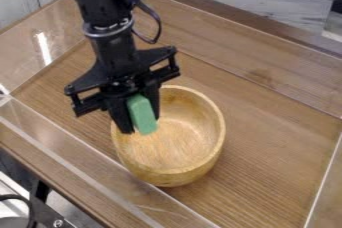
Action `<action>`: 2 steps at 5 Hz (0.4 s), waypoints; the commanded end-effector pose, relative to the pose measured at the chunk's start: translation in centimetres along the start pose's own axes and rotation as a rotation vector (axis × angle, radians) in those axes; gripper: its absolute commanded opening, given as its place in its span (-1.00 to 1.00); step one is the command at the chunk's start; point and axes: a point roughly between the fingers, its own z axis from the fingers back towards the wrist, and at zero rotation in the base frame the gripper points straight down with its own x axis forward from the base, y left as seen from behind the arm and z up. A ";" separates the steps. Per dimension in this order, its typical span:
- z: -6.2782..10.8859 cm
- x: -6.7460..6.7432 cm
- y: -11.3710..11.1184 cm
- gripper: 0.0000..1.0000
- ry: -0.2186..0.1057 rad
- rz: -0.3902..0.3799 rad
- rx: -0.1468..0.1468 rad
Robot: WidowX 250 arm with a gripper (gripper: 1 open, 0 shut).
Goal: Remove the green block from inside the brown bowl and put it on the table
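My gripper (pixel 138 110) points straight down over the left half of the brown bowl (pixel 187 157), shut on the upper end of the green block (pixel 143 118). The block hangs upright from the black fingers, its lower end raised above the bowl's wooden floor and roughly level with the rim. The bowl rests on the table (pixel 267 82), near the front acrylic wall. The black arm rises from the gripper to the top left of the view.
Clear acrylic walls (pixel 74 172) run along the table's front and left edges, close to the bowl. Bare wood-grain tabletop (pixel 287 142) stretches right of and behind the bowl. A pale patterned surface (pixel 287 2) lies beyond the far edge.
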 end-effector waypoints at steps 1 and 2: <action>1.7 0.4 -1.0 -1.00 -0.031 0.030 -0.039; 1.7 0.8 -0.5 -1.00 -0.030 0.068 -0.034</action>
